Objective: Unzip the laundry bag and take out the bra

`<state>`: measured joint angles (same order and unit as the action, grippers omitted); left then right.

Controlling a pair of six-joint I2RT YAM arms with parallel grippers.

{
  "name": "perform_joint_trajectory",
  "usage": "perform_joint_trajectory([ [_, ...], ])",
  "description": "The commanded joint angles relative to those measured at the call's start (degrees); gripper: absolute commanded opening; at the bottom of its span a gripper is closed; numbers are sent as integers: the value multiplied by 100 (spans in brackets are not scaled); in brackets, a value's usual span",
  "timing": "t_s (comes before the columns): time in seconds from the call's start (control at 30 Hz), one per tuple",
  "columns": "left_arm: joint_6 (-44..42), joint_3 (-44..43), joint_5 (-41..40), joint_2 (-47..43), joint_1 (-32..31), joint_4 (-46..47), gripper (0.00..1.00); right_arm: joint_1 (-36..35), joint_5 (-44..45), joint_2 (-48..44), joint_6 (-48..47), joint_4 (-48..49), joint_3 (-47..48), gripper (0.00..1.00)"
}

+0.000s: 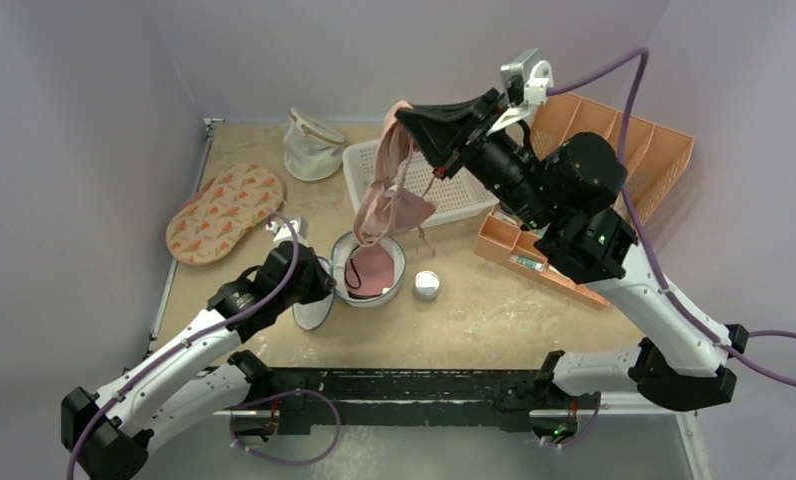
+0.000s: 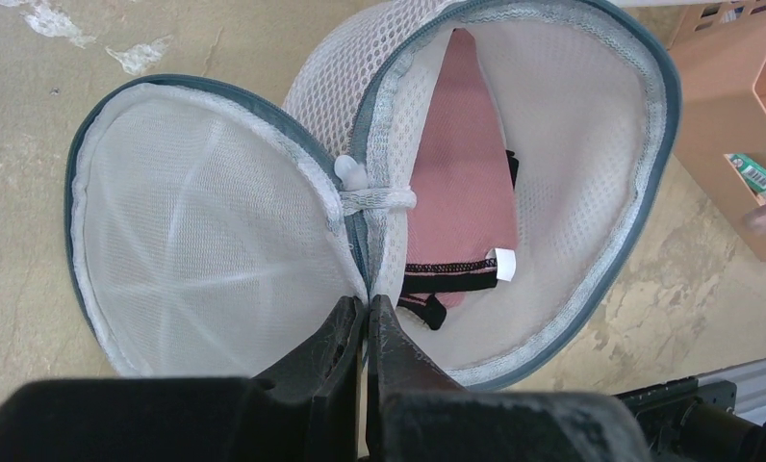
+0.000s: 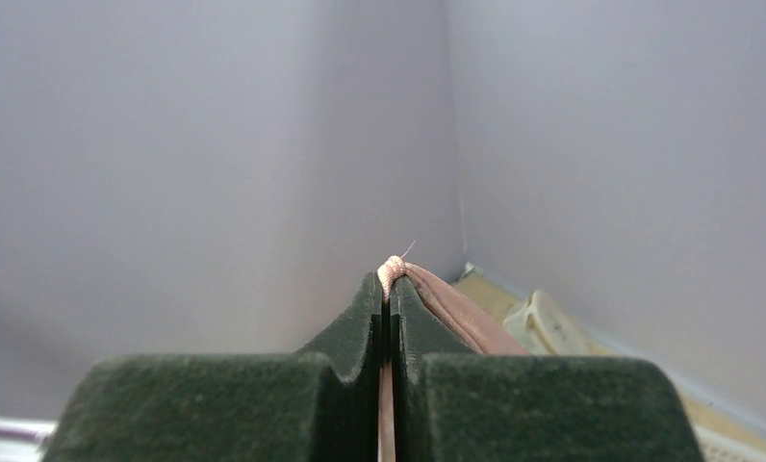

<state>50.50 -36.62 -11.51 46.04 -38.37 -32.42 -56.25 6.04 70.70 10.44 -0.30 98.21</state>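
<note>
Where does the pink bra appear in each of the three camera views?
Top external: bra hangs at centre from the right gripper, lower end above the laundry bag.
Left wrist: not clearly in view.
Right wrist: pinched at centre.
Shared landmark: the bag, top and left wrist only.

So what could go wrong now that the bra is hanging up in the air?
1. The right gripper pinches only a thin edge of the bra, so it might slip and fall.
2. Inside the bag lie pink fabric and a black strap. They could snag and drag the bag, which the left gripper holds just by its rim.
</note>
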Motion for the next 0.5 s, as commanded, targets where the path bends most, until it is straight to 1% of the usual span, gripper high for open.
perform_joint_trajectory([
  [0.0, 128, 75, -176, -84, 5, 176, 0, -20, 672, 164, -647, 312, 694, 0],
  [0.27, 88, 118, -45, -103, 5, 245, 0, 46, 2040, 659, -1667, 958, 866, 0],
  [0.37, 75, 128, 5, -146, 5, 265, 0, 264, 2161, 971, -1829, 1023, 1006, 0],
  [0.43, 65, 121, 24, -184, 7, 278, 0, 592, 1985, 1179, -1758, 993, 1056, 0],
  [0.47, 61, 122, 30, -205, 8, 273, 0, 831, 1813, 1294, -1578, 909, 1116, 0],
])
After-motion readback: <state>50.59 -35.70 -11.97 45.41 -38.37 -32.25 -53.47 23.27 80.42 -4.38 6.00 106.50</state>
